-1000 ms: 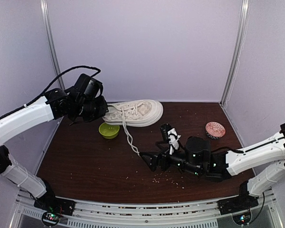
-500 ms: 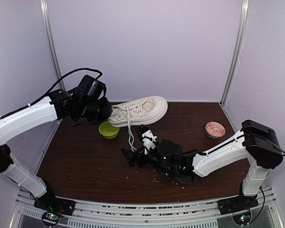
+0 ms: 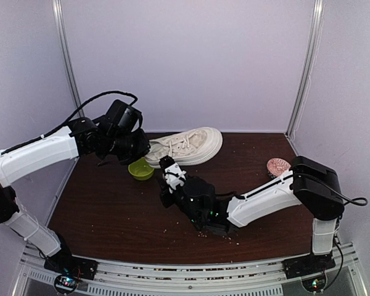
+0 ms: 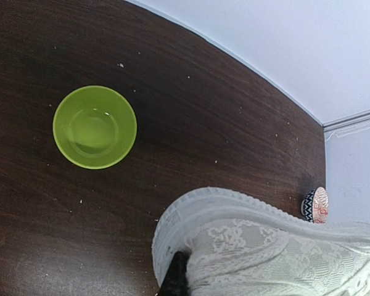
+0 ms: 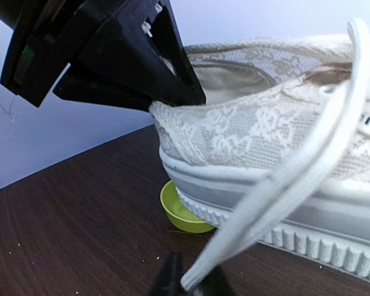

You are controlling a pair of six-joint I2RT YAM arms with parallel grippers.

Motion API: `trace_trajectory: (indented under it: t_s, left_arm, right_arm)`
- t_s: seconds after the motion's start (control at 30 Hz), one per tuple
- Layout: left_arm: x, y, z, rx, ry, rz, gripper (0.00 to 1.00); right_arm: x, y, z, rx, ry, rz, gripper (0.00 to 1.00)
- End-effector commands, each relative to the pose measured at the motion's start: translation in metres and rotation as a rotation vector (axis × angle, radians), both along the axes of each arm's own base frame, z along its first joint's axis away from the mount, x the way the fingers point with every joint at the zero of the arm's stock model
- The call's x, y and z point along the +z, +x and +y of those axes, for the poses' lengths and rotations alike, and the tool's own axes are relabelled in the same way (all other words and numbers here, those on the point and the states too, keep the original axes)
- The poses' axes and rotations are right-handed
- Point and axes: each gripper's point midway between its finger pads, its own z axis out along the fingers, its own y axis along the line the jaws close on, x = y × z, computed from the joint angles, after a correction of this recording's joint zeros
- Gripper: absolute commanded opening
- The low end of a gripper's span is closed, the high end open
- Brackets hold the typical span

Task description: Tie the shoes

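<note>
Off-white sneaker [image 3: 188, 145] at the far centre of the table [image 3: 111, 209]. The left gripper [image 3: 142, 149] is clamped on its heel; the right gripper [image 3: 167, 165] is closing on one loose lace [image 5: 283, 179]. No loop or knot shows, so tying has barely begun.

Left arm [image 3: 37, 155], right arm [image 3: 262, 198]: white shells, black joints; black cable [image 3: 86, 102] looped above left wrist.

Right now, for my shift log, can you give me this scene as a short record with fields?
sneaker: far side of table, heel to the left
left gripper: shut on sneaker heel
right gripper: closing on the lace, which hangs slack from the sneaker
green bowl: empty, by the heel
patterned bowl: far right, apart
</note>
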Motion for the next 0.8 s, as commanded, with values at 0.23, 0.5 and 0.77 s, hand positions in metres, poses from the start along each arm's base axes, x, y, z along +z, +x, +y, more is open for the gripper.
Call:
trace_trajectory:
  t_s: [0.23,0.5,0.77]
  left_arm:
    - [0.027,0.002,0.040,0.190,-0.039,-0.126,0.00]
    - [-0.048,-0.014,0.006,0.145,-0.037,0.047,0.00]
    - [-0.093,-0.055,-0.052,0.025,-0.078,0.165,0.07]
  right_arm:
    - [0.010,-0.049,-0.098,0.067,-0.020,0.163,0.00]
    - [0.011,-0.035,-0.144,-0.063,-0.084,0.394,0.00]
    - [-0.039,0.002,-0.161,-0.157,-0.141,0.573,0.00]
